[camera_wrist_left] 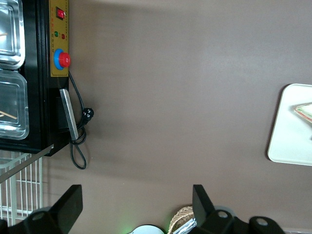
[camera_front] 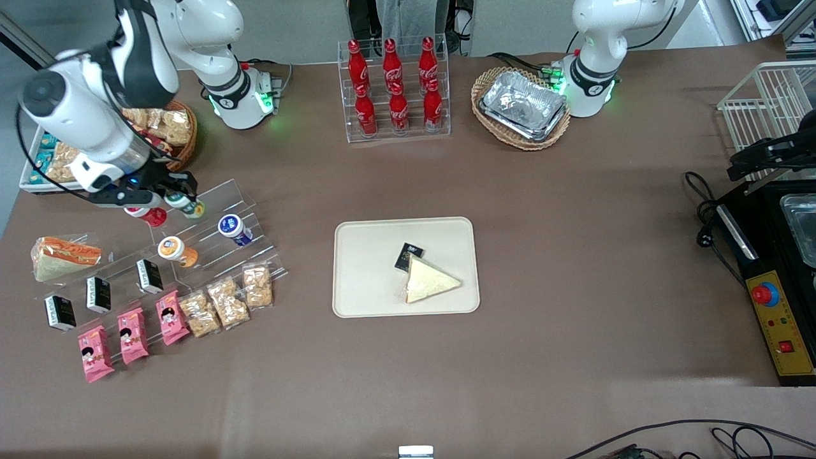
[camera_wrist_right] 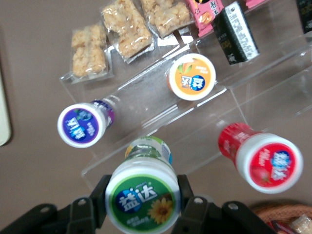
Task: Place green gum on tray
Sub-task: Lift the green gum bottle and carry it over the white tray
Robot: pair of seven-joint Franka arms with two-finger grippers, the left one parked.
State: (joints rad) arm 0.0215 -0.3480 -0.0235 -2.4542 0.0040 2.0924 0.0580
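Gripper (camera_wrist_right: 142,202) clamping green gum (camera_wrist_right: 142,197) above clear shelf (camera_wrist_right: 195,126), tray (camera_front: 363,255) well apart

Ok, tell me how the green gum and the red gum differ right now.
The green gum has a green-and-white lid; the red gum has a red-and-white one. The green gum sits between the fingers of the gripper, which is shut on it above the clear stepped stand; the red gum is in no grip, right beside it. Both are small cylindrical bottles with round printed lids.
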